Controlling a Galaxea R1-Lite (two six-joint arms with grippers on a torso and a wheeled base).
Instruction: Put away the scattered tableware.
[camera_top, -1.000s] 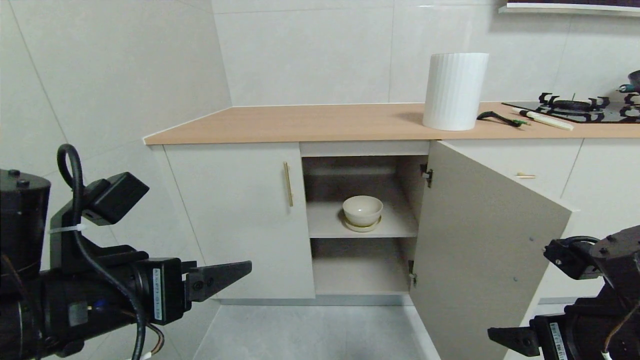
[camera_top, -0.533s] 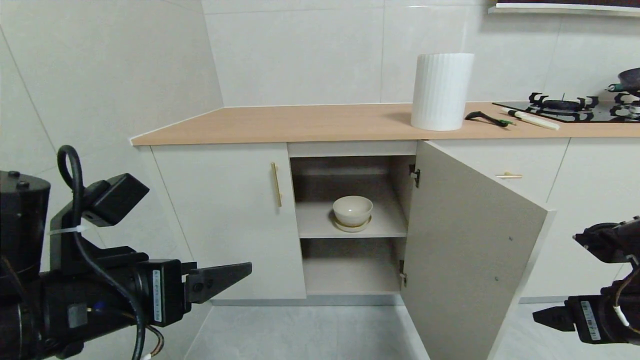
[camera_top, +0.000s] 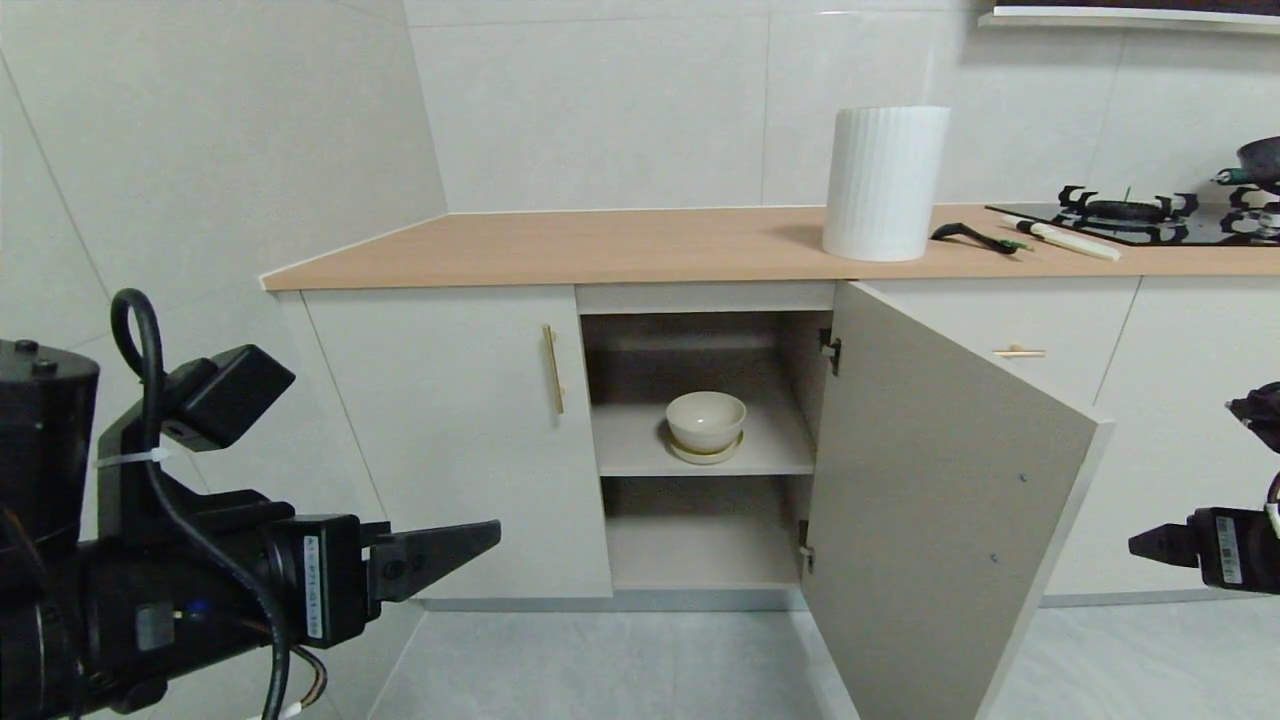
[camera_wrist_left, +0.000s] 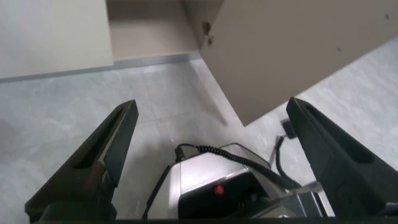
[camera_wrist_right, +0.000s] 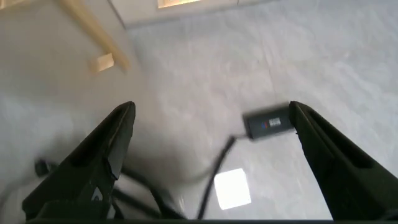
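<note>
1. The left claw (camera_top: 470, 540): fingers spread wide, nothing between them. Floor tiles (camera_wrist_left: 155, 93) lie below it.
2. The right claw (camera_top: 1150, 545): cut off by the frame edge in my head view. Its wrist view shows the fingers (camera_wrist_right: 93, 162) wide apart and empty.
3. The bowl (camera_top: 705, 420): ahead of the left claw, higher and off to its right, on the cupboard's upper shelf (camera_top: 765, 455). It sits on a saucer (camera_top: 705, 458), mostly hidden beneath it.
4. The cupboard door (camera_top: 940, 480): swung open, standing between the two claws with its free edge toward the right claw.
5. The desk (camera_top: 600, 245): above both claws. It carries a white ribbed cylinder (camera_top: 884, 183). Beside that, on the right claw's side, are a dark utensil (camera_top: 968, 236) and a pale stick-like item (camera_top: 1065, 240), both too small for me to identify.
6. Room: the floor tiles run from under the left claw up to the cupboard's foot. The lower shelf (camera_top: 700, 550) sits level with that claw.
</note>
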